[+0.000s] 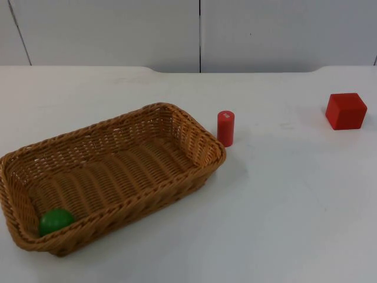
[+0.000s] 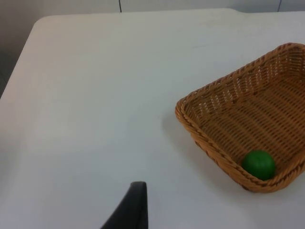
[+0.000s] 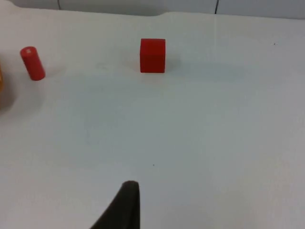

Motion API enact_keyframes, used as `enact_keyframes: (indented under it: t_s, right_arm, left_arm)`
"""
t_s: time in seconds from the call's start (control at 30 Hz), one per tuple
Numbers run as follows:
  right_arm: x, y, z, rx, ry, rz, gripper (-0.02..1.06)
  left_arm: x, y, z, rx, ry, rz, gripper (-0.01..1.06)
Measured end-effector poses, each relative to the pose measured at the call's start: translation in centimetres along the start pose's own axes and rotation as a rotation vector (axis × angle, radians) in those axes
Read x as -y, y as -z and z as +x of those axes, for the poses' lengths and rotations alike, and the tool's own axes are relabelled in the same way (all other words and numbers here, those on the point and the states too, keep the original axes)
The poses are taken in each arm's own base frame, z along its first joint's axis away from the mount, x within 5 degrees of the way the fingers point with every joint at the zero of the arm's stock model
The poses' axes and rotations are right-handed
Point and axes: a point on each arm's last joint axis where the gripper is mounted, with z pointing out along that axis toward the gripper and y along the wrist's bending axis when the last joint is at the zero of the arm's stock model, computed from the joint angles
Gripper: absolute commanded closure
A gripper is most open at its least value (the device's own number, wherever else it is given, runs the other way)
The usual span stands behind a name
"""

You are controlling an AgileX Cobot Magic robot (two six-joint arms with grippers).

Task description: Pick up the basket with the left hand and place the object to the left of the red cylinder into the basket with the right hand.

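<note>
We are seeing a wicker basket [image 1: 112, 171] sitting on the table [image 1: 283, 206], green ball [image 1: 56, 221] lying inside, red cylinder [image 1: 225, 128] standing just beside it, red cube [image 1: 346, 111] well apart. We cannot tell either gripper's state.

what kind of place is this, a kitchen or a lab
Probably a lab test bench, not a kitchen: a bare white table against a grey partition wall, set with only a wicker basket and plain coloured blocks.

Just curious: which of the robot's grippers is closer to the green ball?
Left. The left gripper waits beside the wicker basket holding the green ball; the right gripper waits on the far side, facing the red cube.
</note>
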Motion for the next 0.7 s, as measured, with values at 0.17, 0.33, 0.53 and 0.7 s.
enact_keyframes:
  t_s: [0.17, 0.33, 0.53, 0.7]
  right_arm:
    - [-0.01, 0.01, 0.01, -0.001, -0.008, 0.015, -0.01]
    - [-0.01, 0.01, 0.01, -0.001, -0.008, 0.015, -0.01]
    - [-0.01, 0.01, 0.01, -0.001, -0.008, 0.015, -0.01]
    - [-0.01, 0.01, -0.01, 0.001, -0.008, 0.015, -0.01]
  left_arm:
    - [0.0, 0.0, 0.0, 0.0, 0.0, 0.0, 0.0]
    - [0.0, 0.0, 0.0, 0.0, 0.0, 0.0, 0.0]
    - [0.0, 0.0, 0.0, 0.0, 0.0, 0.0, 0.0]
    - [0.01, 0.0, 0.0, 0.0, 0.009, -0.017, 0.0]
